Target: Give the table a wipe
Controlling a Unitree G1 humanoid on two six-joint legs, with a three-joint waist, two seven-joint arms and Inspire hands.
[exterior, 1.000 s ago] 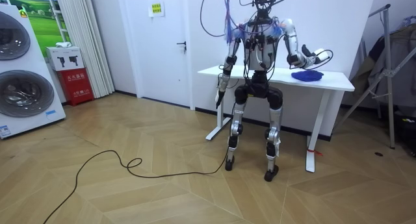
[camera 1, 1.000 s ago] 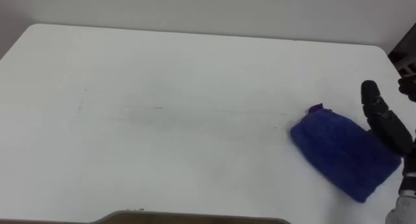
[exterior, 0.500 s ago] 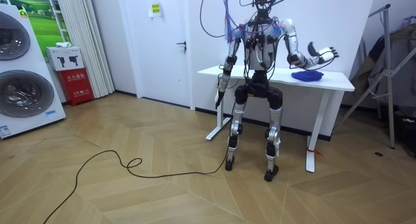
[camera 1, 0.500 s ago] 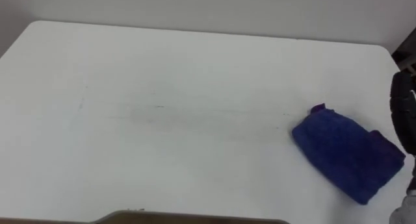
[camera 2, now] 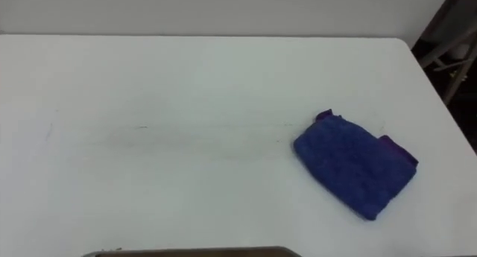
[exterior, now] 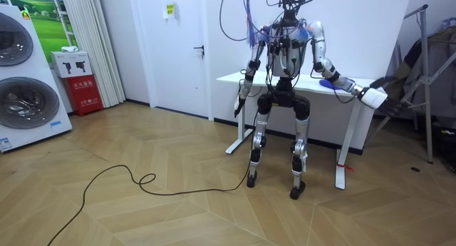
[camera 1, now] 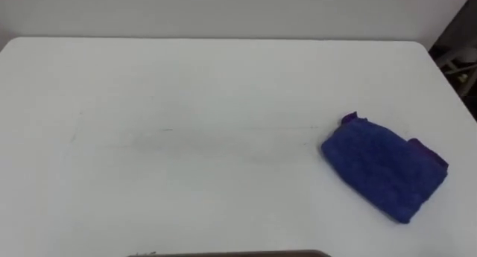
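The blue cloth [camera 1: 384,167] is lying bunched and loosely folded on the white table [camera 1: 186,78], near the table's right end and toward its near edge; a darker purple hem is showing at 2 of its corners; nothing is touching or pressing it. A faint grey streak [camera 1: 216,135] is running across the middle of the tabletop from the cloth's side toward the left; the rest of the surface is looking bare and dry.

In the room view the robot is standing upright against the table's long side, facing it; its right arm is reaching out and down past the table's end at the room view's right, so the right hand [exterior: 373,97] is hanging well apart from the cloth; I cannot tell how its fingers are set. The left hand [exterior: 238,109] is hanging by the table's other end; its fingers are too small to read as well.

As a judgement, the wiping is not under way here: the cloth is sitting free, the streak is remaining, and most of the tabletop seems left to cover; drawing the right arm away from the cloth is looking like the step in hand.

Farther off, 2 washing machines [exterior: 25,82] are standing on the wooden floor [exterior: 142,217].
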